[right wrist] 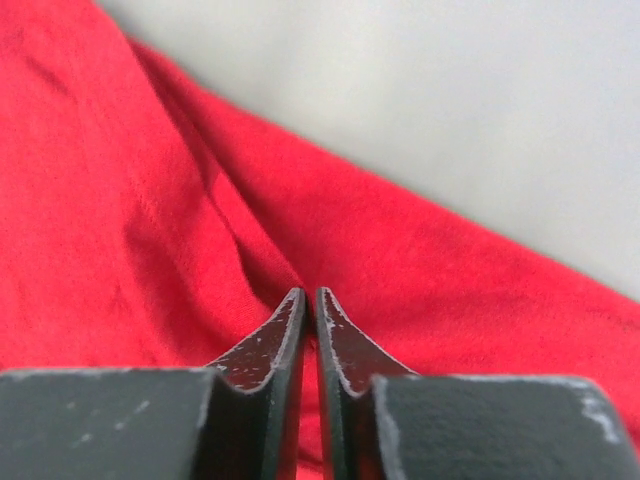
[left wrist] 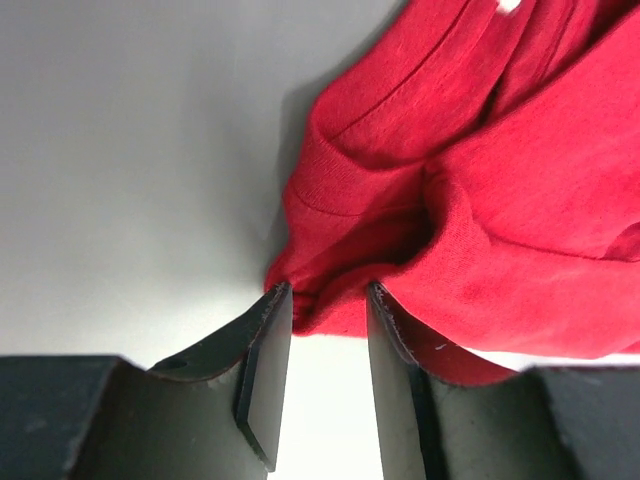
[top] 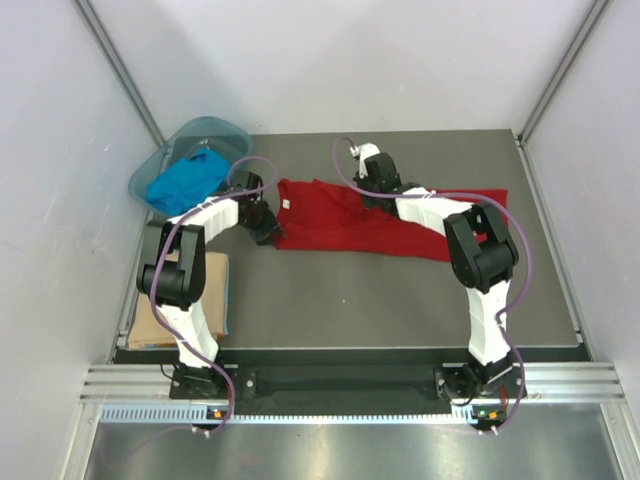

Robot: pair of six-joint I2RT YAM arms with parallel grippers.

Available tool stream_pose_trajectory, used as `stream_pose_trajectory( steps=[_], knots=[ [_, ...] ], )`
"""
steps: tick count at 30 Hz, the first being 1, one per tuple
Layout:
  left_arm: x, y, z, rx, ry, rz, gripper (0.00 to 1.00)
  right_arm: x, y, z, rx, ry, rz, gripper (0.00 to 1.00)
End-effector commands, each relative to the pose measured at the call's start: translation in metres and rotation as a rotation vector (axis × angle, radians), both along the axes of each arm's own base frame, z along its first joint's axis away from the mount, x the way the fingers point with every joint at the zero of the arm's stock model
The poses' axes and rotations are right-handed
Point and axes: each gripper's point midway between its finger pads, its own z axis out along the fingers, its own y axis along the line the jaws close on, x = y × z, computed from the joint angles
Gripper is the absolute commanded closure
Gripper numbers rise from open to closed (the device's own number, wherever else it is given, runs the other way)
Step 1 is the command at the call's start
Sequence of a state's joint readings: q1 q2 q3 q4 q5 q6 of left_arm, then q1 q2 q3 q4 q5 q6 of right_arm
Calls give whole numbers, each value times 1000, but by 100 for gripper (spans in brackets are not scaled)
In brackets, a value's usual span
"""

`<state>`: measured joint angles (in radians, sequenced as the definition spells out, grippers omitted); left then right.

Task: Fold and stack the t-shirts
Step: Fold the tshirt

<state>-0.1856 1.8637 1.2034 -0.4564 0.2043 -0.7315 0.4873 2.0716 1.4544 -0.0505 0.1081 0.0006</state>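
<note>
Lower left of the top view: tan t-shirt (top: 150,328) lies flat by my L arm's base. Upper left: blue t-shirt (top: 185,182) heaped in the teal basin (top: 215,130). My left gripper (left wrist: 328,290) sits at the left edge of the red t-shirt (top: 340,228), jaws parted, hem bunched at the tips. The red t-shirt lies spread across mid table (top: 400,300), white label (top: 288,204) near its left end. My right gripper (right wrist: 310,293) is on its upper-right part, jaws pressed nearly together w/ only a thin slit. Can't tell if cloth is caught.
</note>
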Motion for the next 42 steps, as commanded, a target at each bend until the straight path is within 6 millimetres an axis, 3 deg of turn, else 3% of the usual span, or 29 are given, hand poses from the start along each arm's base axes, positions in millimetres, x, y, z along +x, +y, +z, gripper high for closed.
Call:
stream_pose_trajectory(
  steps=[1, 4, 9, 11, 14, 20, 25, 30, 36, 42],
  knots=[
    [19, 6, 23, 43, -49, 16, 59, 25, -6, 24, 73, -59, -90, 89],
    [24, 7, 27, 55, -49, 14, 59, 26, -13, 31, 86, -70, -139, 75],
    [36, -1, 43, 20, -117, -28, 59, 7, 5, 48, 179, -42, -13, 56],
    [49, -4, 56, 15, -163, -40, 59, 0, 15, 49, 230, 6, 52, 53],
    [70, -7, 75, 8, -219, -45, 58, -3, 12, 42, 225, 57, 65, 53],
    [130, -43, 111, -131, -446, -171, 59, 0, 2, 28, 259, 124, 68, 62],
    [168, -64, 102, -198, -528, -258, 60, 0, 4, 21, 287, 154, 82, 67],
    [191, -85, 81, -290, -558, -310, 61, 2, 9, 12, 336, 192, 83, 69],
    [208, -88, 71, -254, -611, -335, 60, 4, 11, 4, 358, 216, 81, 73],
    [209, -96, 56, -258, -618, -379, 60, 4, 6, -7, 368, 239, 68, 77]
  ],
)
